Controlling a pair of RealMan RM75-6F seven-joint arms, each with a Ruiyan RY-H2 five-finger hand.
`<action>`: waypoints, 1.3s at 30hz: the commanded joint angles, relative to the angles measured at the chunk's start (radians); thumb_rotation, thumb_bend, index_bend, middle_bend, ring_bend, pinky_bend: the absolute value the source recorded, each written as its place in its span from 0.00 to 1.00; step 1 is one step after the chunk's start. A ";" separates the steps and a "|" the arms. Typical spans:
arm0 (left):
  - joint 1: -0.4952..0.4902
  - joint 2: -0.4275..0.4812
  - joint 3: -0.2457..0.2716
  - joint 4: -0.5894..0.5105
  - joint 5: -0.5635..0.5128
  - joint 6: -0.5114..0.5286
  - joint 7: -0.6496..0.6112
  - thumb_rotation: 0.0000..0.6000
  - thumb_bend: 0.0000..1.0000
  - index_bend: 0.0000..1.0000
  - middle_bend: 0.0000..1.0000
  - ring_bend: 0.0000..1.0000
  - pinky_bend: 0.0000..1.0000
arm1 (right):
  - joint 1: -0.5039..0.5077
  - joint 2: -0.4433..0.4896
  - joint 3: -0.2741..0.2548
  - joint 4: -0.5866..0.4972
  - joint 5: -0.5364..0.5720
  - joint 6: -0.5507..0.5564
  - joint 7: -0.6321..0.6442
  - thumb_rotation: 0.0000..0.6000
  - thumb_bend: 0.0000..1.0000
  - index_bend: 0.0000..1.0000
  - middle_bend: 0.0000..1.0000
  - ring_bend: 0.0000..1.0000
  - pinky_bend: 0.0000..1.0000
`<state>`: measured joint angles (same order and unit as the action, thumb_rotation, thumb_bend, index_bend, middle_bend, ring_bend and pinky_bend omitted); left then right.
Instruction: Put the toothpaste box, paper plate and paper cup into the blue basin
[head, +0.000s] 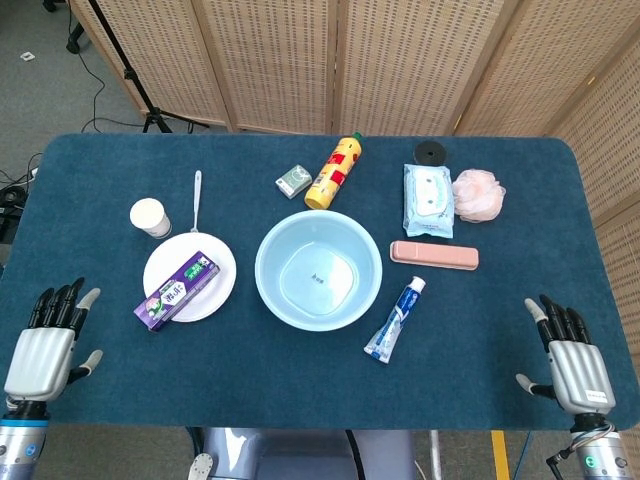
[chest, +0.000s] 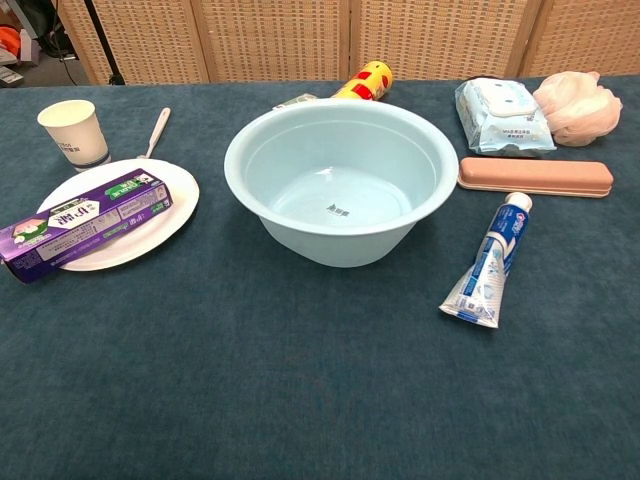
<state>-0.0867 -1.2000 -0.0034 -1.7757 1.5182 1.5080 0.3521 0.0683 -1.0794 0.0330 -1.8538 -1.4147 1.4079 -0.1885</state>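
A purple toothpaste box (head: 178, 291) (chest: 86, 224) lies across a white paper plate (head: 217, 258) (chest: 175, 181) left of the light blue basin (head: 270, 248) (chest: 250, 150). Behind the plate stands a white paper cup (head: 149, 216) (chest: 73, 132). The basin holds nothing. In the head view my left hand (head: 47, 343) hovers at the table's near left corner, fingers apart and holding nothing. At the near right corner my right hand (head: 572, 357) is likewise spread, with nothing in it. Neither hand shows in the chest view.
A white spoon (head: 196, 196) lies behind the plate. A toothpaste tube (head: 396, 319) and a pink case (head: 434, 255) lie right of the basin. Further back are a wipes pack (head: 427, 199), a pink puff (head: 478, 194), a yellow bottle (head: 334, 172), a small green box (head: 294, 181) and a black disc (head: 430, 152).
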 joint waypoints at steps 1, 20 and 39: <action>-0.001 -0.001 0.003 -0.001 0.001 -0.005 0.004 1.00 0.21 0.12 0.00 0.05 0.06 | -0.001 0.002 0.000 0.000 -0.001 0.002 0.002 1.00 0.13 0.00 0.00 0.00 0.00; -0.149 0.084 -0.080 -0.069 -0.351 -0.365 0.012 1.00 0.20 0.12 0.00 0.05 0.06 | -0.006 0.006 -0.001 -0.009 -0.011 0.013 0.005 1.00 0.13 0.00 0.00 0.00 0.00; -0.348 -0.055 -0.178 -0.128 -0.769 -0.347 0.239 1.00 0.21 0.12 0.00 0.05 0.06 | -0.007 0.018 -0.005 -0.010 -0.036 0.017 0.046 1.00 0.13 0.00 0.00 0.00 0.00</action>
<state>-0.4247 -1.2447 -0.1766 -1.8951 0.7625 1.1536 0.5823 0.0610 -1.0613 0.0279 -1.8635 -1.4497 1.4247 -0.1424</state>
